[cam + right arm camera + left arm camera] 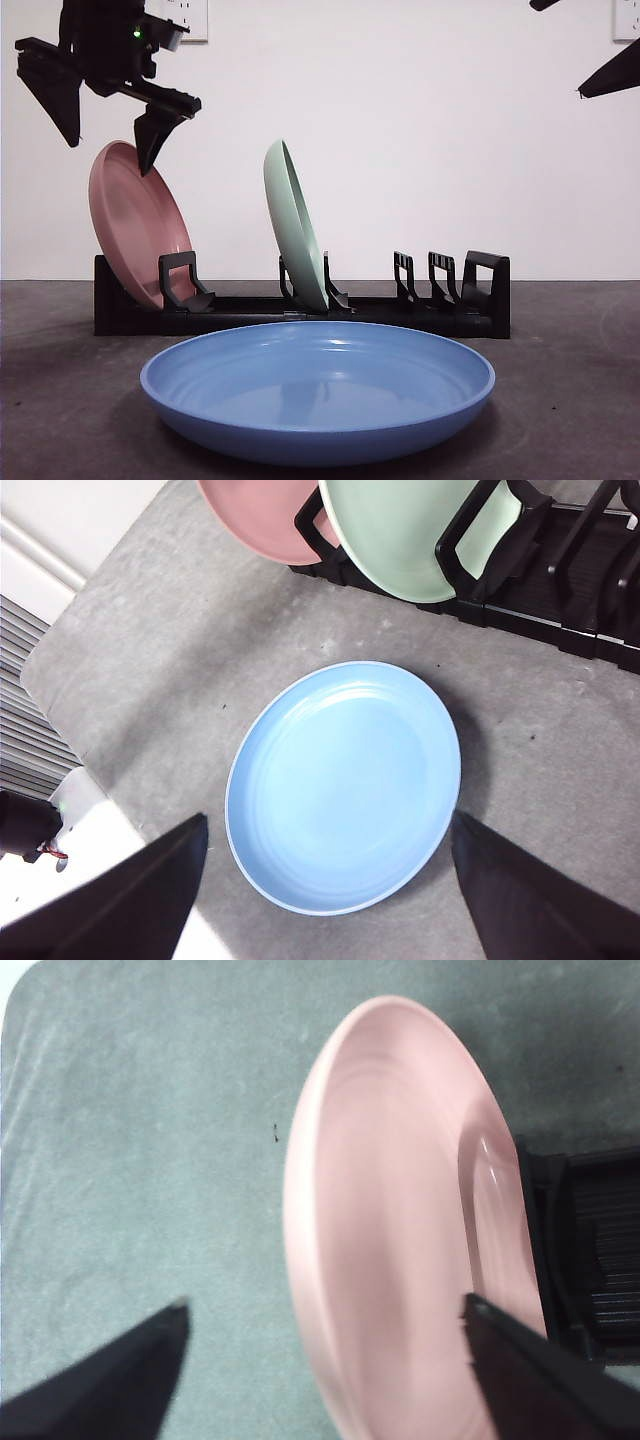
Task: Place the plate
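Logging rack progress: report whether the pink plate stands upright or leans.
Leaning. The pink plate sits on edge at the black dish rack's end, tilted outward away from the green plate. The open left gripper hovers above it.

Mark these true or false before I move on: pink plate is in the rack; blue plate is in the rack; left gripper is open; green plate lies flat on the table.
1. The pink plate stands in the rack. True.
2. The blue plate is in the rack. False: it lies flat on the table, in front of the rack.
3. The left gripper is open. True.
4. The green plate lies flat. False: it stands on edge in the rack.
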`<move>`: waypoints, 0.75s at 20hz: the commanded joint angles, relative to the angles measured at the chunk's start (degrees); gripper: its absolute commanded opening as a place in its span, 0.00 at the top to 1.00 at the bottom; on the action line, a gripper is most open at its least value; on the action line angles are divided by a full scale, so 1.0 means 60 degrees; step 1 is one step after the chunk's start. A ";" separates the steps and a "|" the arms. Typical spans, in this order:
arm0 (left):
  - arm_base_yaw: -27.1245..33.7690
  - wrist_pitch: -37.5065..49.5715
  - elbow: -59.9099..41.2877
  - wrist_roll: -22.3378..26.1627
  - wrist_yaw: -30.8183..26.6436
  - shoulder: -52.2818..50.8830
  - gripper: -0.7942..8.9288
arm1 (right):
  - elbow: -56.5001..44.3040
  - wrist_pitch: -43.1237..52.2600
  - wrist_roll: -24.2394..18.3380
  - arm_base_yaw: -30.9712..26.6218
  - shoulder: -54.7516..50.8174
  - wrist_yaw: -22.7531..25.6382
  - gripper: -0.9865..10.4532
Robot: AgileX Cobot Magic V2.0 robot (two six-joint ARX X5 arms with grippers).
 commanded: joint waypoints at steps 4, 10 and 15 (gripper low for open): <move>-0.0044 0.0135 0.0240 0.0080 -0.0066 0.0259 0.80 | 0.0076 0.0098 0.0095 0.0095 0.0051 -0.0025 0.58; -0.0044 0.0284 0.0240 0.0175 -0.0299 0.0259 0.90 | 0.0076 0.0098 0.0095 0.0095 0.0051 -0.0025 0.58; -0.0044 0.0488 0.0255 0.0277 -0.0557 0.0255 0.90 | 0.0076 0.0098 0.0095 0.0095 0.0051 -0.0025 0.58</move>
